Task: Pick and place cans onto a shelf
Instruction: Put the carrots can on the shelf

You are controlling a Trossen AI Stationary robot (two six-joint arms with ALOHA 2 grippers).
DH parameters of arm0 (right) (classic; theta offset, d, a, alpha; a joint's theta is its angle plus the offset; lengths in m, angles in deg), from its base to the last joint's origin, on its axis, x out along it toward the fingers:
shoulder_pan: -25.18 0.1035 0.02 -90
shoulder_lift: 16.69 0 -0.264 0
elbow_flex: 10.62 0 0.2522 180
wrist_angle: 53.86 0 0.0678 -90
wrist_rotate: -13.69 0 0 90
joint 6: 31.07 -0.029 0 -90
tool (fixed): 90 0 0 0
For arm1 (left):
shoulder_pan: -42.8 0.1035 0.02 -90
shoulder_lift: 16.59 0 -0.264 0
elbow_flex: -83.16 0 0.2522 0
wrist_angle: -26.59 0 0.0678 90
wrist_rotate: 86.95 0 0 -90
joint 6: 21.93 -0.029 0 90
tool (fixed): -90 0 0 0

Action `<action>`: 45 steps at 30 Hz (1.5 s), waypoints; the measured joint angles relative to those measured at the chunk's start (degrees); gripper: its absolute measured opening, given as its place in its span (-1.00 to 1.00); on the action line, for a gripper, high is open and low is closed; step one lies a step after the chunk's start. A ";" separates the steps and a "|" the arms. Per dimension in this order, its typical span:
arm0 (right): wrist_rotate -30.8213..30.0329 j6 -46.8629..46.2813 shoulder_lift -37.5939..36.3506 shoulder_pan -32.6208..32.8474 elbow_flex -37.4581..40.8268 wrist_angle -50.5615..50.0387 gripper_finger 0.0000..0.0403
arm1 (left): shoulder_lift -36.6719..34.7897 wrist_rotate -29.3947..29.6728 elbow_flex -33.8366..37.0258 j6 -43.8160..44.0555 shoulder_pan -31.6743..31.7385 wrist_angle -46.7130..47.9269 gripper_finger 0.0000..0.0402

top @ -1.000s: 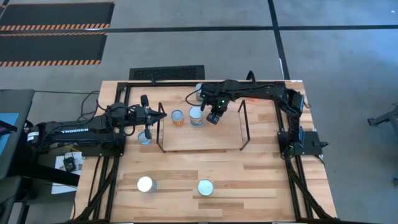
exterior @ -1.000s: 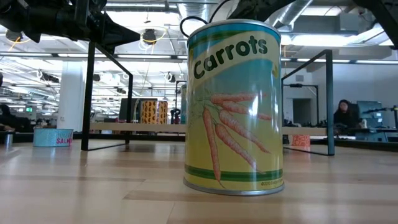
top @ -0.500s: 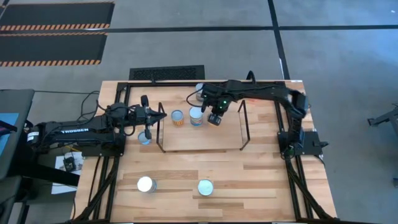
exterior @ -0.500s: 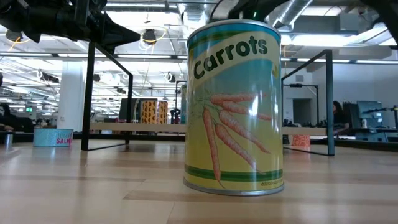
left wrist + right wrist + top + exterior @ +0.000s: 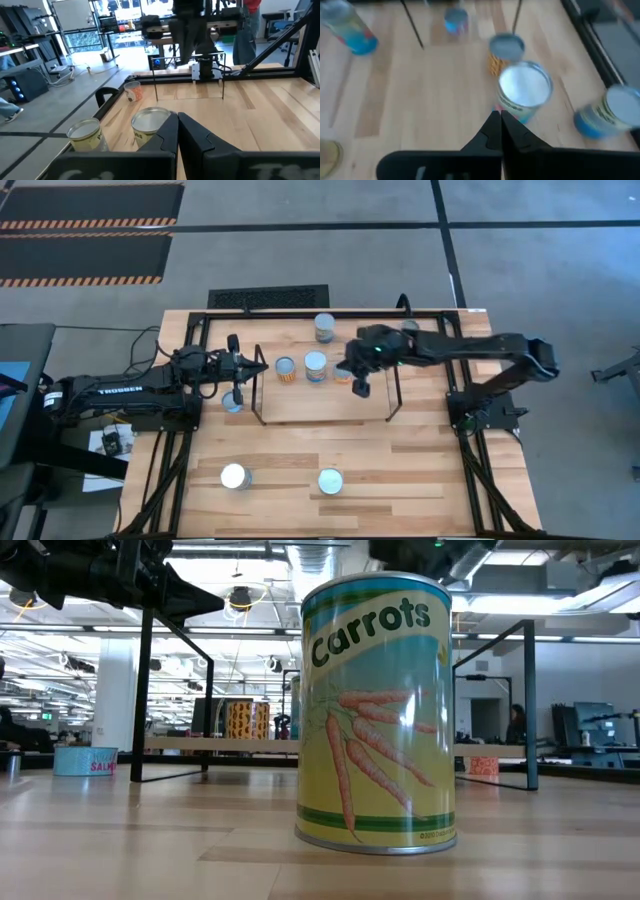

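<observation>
Currently, right arm: reaches from the table's right edge across to the shelf (image 5: 320,395). Right gripper (image 5: 360,385) hangs over the shelf's right part, beside the right wire upright (image 5: 392,380); fingers pressed together, nothing between them.

Left arm: lies along the table's left side, pointing at the shelf's left end. Left gripper (image 5: 258,367) hovers by the left upright, fingers together, holding nothing.

Cans on the shelf: three, side by side from the left-centre: an orange-labelled can (image 5: 285,369), a can with a white top (image 5: 316,367) and a small orange-labelled can partly under the right gripper.

Cans off the shelf: two behind the shelf near the table's far edge (image 5: 324,327), one of them partly hidden under the right arm; a blue-labelled can (image 5: 233,400) just under the left arm's wrist; two at the table's near side, one white-topped (image 5: 234,476), one the carrots can (image 5: 377,712), seen from above at (image 5: 330,481).

Change from a second ago: the right arm has swung outward, its elbow now well out past the table's right edge; the right gripper has risen and closed its fingers from partly open. The can behind the shelf's centre, then half hidden by the arm, shows fully. Left arm and all cans are unchanged.
</observation>
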 joint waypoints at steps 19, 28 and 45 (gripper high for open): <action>-11.35 -2.62 -6.79 21.91 12.09 20.22 -0.98 | 1.28 -0.04 -0.04 -0.60 -0.01 -0.19 -1.00; -16.79 -10.95 2.01 29.85 3.03 9.67 -0.98 | 1.26 -0.02 -0.04 -0.21 -0.01 0.52 -1.00; -16.09 -25.54 25.28 43.79 -20.41 -13.81 -0.81 | 1.26 -1.40 -0.02 -0.56 -3.22 -0.04 -1.00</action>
